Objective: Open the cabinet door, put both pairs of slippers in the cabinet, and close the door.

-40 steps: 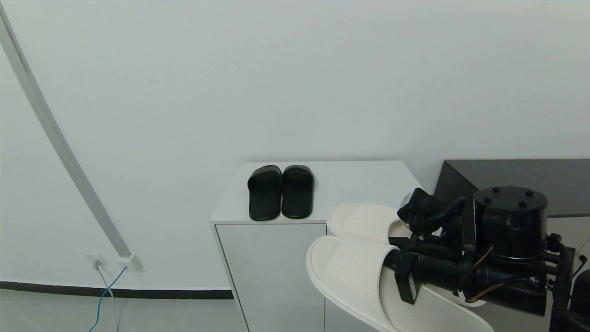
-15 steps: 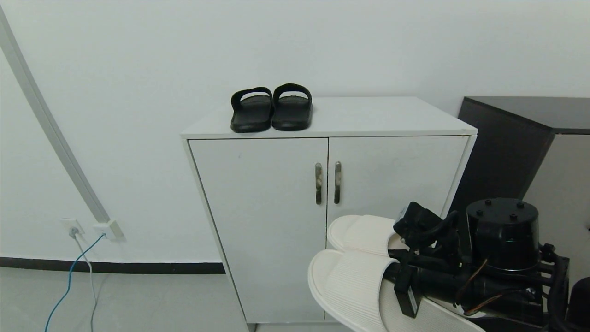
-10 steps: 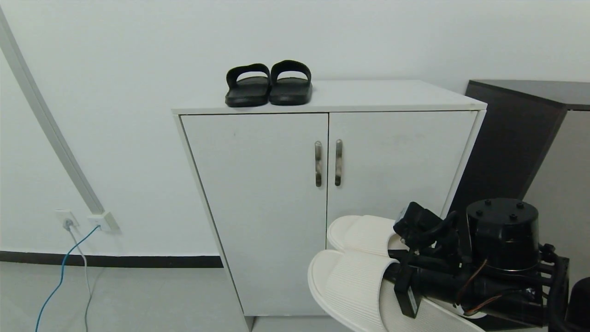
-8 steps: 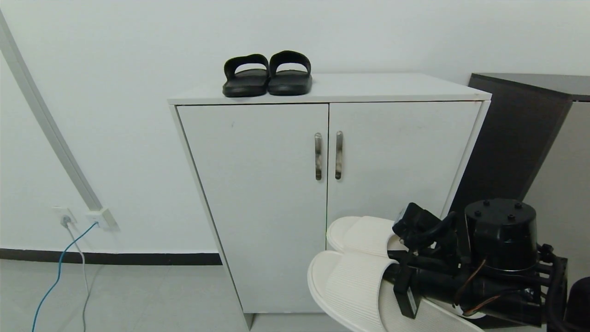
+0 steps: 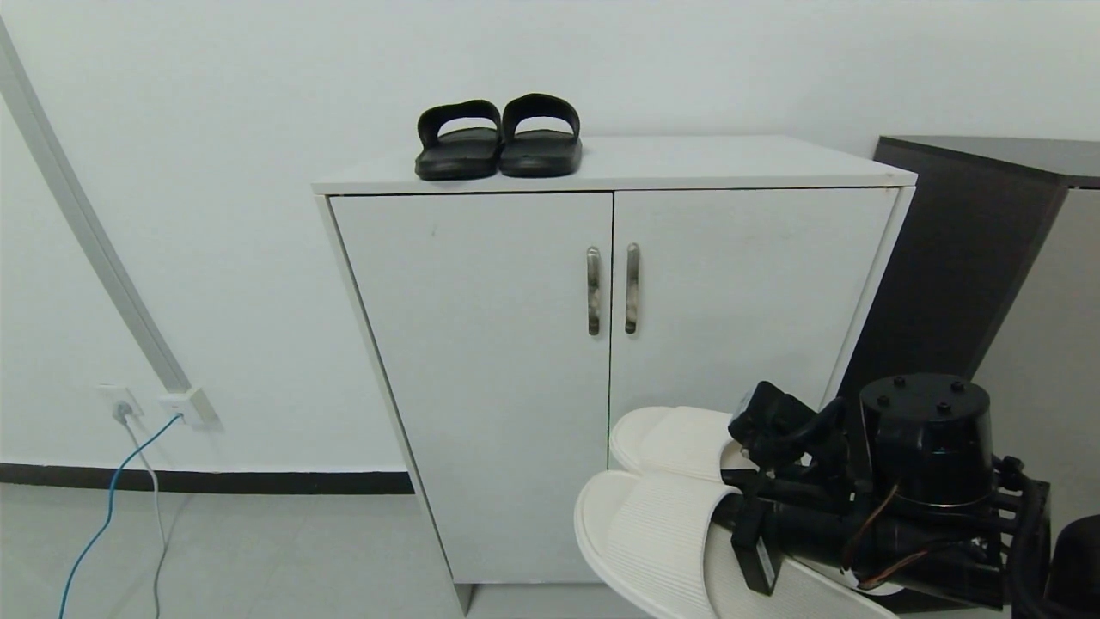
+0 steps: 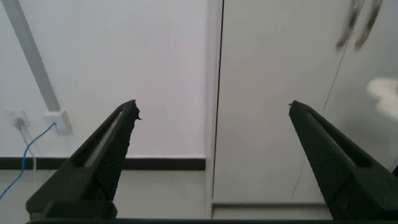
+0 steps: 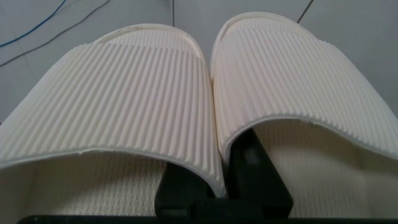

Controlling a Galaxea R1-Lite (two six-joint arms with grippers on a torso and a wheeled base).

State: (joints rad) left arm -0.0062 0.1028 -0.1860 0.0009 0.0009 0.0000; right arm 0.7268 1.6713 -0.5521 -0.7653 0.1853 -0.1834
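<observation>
Down at the right tool (image 5: 746, 507), near and low on the right, the pair of white slippers (image 5: 662, 516) is clamped. It looks like one finger sits under each strap, pinching the two inner sides together, toes pointing left and away toward the cabinet (image 5: 481, 361). The left tool (image 6: 212, 107) is spread wide with nothing in it, aimed at the cabinet's left front corner low down near the floor (image 5: 258, 550).

Moving out: both doors (image 5: 739, 292) are shut, and the two metal handles (image 5: 593, 290) sit side by side at the centre seam. The black slippers (image 5: 498, 142) are parked on the cabinet top, toward its left side, heels facing us. A dark unit (image 5: 945, 258) stands just right of the cabinet. Far left on the wall there's a wall socket (image 5: 116, 402) with a blue cable (image 5: 112, 507) trailing to the floor.

What's changed: over the last few seconds the whole head view dropped from looking down on the cabinet top to facing the door fronts. That's the camera moving, not the things. The white pair kept its spot in the right tool the whole time. My read is that it's now lined up for the door-opening step, with the free left tool the obvious one for a handle. Nothing's inside yet.

Brands or writing: no print I can make out anywhere.
</observation>
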